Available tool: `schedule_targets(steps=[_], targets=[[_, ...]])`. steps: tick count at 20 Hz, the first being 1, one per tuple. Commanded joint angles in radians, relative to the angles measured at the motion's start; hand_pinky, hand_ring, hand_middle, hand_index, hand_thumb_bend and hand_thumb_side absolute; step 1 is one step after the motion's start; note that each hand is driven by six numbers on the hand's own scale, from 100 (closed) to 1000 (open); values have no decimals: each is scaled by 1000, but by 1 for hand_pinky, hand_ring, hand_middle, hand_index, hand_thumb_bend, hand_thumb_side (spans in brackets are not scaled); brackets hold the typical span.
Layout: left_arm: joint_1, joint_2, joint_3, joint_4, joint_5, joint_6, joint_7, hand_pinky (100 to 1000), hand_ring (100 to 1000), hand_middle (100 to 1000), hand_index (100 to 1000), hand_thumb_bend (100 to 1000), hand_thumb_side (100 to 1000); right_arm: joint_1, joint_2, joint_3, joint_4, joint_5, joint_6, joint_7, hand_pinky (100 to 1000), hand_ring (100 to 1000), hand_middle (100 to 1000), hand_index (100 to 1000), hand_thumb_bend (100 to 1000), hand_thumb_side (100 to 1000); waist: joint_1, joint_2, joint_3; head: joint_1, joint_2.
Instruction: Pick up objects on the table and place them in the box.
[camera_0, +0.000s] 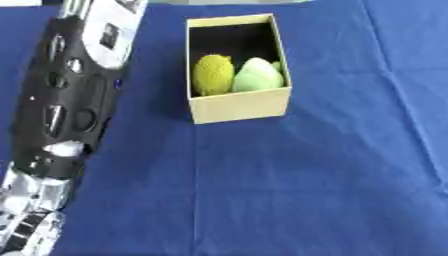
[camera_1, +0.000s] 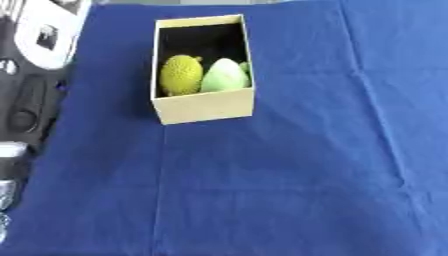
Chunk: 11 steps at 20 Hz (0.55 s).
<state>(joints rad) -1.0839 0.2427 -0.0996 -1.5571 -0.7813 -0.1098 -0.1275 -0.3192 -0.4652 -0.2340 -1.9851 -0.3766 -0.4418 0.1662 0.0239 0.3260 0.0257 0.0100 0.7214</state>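
The cardboard box (camera_0: 238, 105) sits open-topped on the blue-clothed surface (camera_0: 306, 190), towards the far middle of the view, long side running away from the camera. Inside it, against the near wall, two things lie side by side and touching: a bumpy yellow-green rounded fruit (camera_0: 212, 75) on the left, and a smooth pale green rounded object (camera_0: 258, 76) on the right, with a darker green bit showing at its far right edge. The far half of the box interior is dark.

Down the left side of the left eye view runs the robot's left arm (camera_0: 66, 110), a long black forearm with silver joints, stretching from the upper left corner to the lower left corner. It lies beside the box, apart from it, over the cloth. The left robot hand itself is out of frame, so whether its fingers are spread or curled cannot be told. The right robot hand shows in neither view.
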Motion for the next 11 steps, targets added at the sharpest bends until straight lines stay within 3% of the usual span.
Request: schedule_targets(steps=[1,2,3,4,8,11], targets=[[53,102,50,-185,199,16,139,840,836,770,869,100,288,-9,-51,-18,-15,-4,-27,-21,893,789,532,775,100,548,-4,-23,5,-12,-5],[91,113,65,-229,254,11,184,819,817,754,852,100,360,-13,-56,-20,-15,-4,-37,-29,890,789,537,777,100,547,-6,-22,7,-14,-10],[131,123,78,-271,312,6,233,814,811,749,849,100,538,-15,-62,-21,-15,-5,-45,-37,890,789,538,777,100,572,-8,-21,8,-16,-13],[172,130,90,-310,367,2,281,806,804,744,843,100,389,-19,-67,-22,-15,-5,-55,-44,888,789,540,778,100,546,-12,-19,9,-17,-16],[317,171,116,-426,514,-35,412,806,810,753,847,100,439,-26,-83,-24,-15,-5,-85,-65,886,790,543,780,100,543,-24,-13,13,-21,-27],[388,186,125,-441,594,-115,463,809,811,753,846,100,491,-30,-91,-26,-15,-5,-104,-80,886,790,547,780,100,543,-32,-10,17,-22,-33]])
